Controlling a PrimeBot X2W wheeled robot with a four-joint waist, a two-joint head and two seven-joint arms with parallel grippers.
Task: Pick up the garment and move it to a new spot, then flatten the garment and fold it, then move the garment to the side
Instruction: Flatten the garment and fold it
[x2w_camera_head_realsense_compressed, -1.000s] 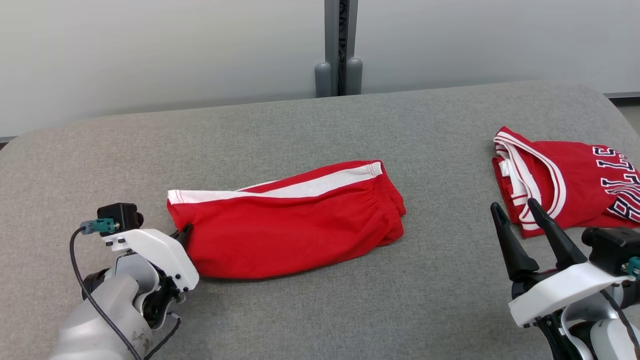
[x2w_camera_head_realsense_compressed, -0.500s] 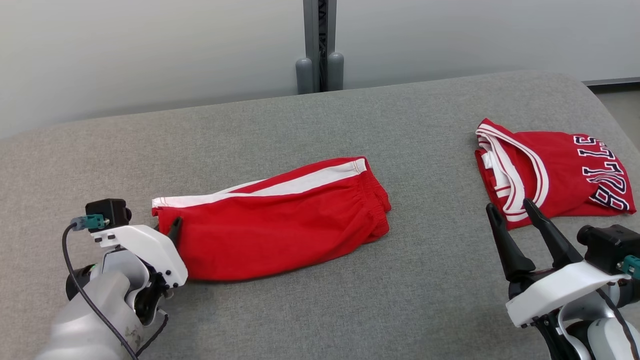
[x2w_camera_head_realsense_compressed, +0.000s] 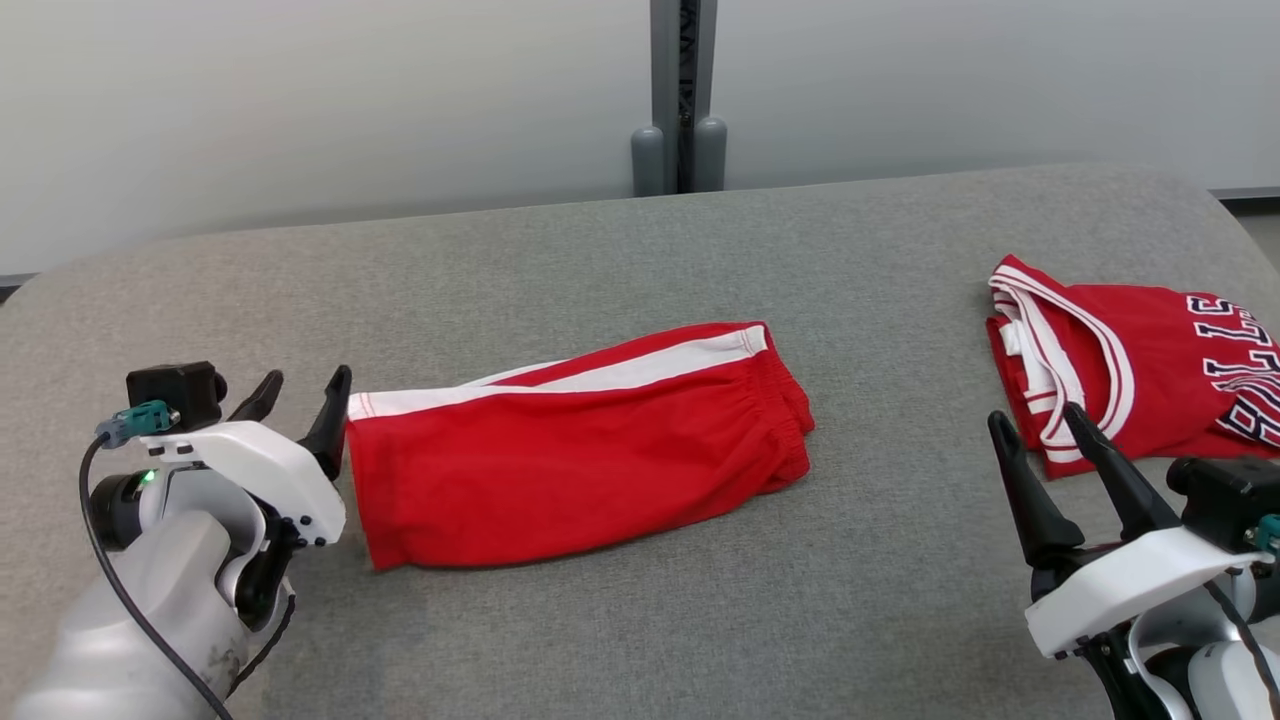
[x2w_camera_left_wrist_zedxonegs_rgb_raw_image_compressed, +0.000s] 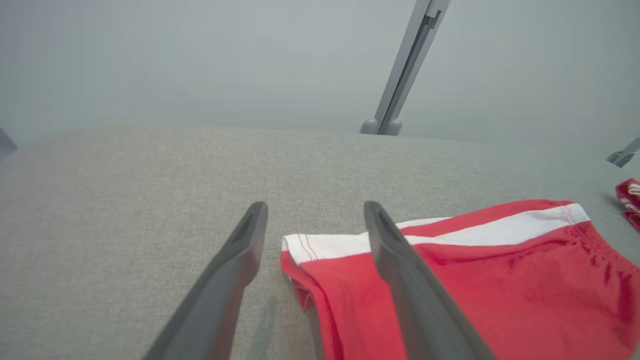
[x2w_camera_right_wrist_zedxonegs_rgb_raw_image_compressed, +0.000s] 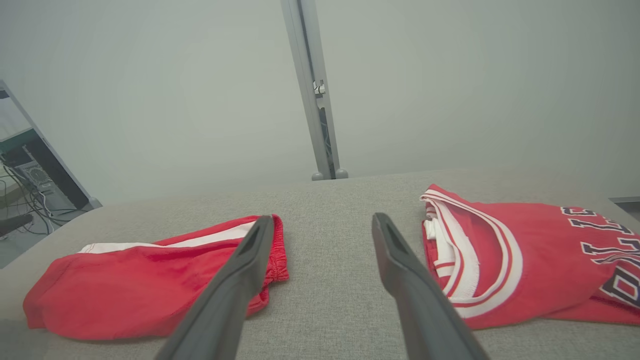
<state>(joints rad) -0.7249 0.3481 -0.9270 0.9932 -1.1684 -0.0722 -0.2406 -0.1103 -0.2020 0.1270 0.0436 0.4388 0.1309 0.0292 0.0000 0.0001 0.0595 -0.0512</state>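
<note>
Garment: red shorts (x2w_camera_head_realsense_compressed: 580, 440) with a white side stripe and a gathered elastic waistband. They lay folded lengthwise and mostly flat on the grey counter (x2w_camera_head_realsense_compressed: 600, 250), with light rumpling along the near edge. They lay between your two sets of fingers, leg hem toward the left pair and waistband toward the right pair.

Left fingers (x2w_camera_left_wrist_zedxonegs_rgb_raw_image_compressed: 235, 270): you had them spread apart and gripping nothing. The inner finger stood just beside the white-striped hem corner; whether it touched the cloth, you could not tell from either view. The outer finger stood over bare counter.

Right fingers (x2w_camera_right_wrist_zedxonegs_rgb_raw_image_compressed: 402, 272): spread wide and gripping nothing, raised above the counter, well apart from the waistband.

Around: a second red piece, a jersey (x2w_camera_head_realsense_compressed: 1150, 380) with white trim and dark lettering, lay loosely folded just beyond the right fingertips and to their outer side. It was nearer to them than the shorts and apart from the shorts. A grey post (x2w_camera_head_realsense_compressed: 680, 90) rose past the counter's far edge, ahead of both pairs, against a pale wall (x2w_camera_head_realsense_compressed: 300, 100).
</note>
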